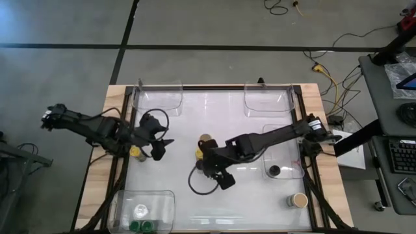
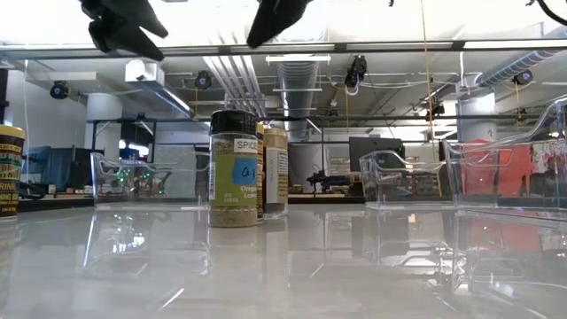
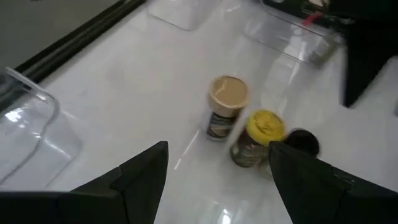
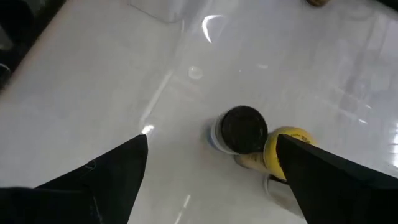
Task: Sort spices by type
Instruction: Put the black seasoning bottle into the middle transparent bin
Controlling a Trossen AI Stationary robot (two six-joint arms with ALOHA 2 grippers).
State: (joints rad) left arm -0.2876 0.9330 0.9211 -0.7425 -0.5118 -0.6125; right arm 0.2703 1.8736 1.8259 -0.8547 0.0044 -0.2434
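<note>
From above, the right gripper (image 1: 221, 175) hangs with fingers spread and empty, just beside a cluster of jars; the tan-lidded jar (image 1: 206, 140) and yellow-lidded jar (image 1: 200, 153) sit toward the left gripper (image 1: 162, 146), which is also spread and holding nothing.

At table height, both grippers hover well above the black-lidded jar (image 2: 234, 168), which stands upright and touches a jar behind it.

The left wrist view shows its spread fingers (image 3: 143, 177) framing the three jars ahead.

In the right wrist view, the black-lidded jar lies between its parted fingers (image 4: 118, 174), with the yellow-lidded jar touching it.
</note>
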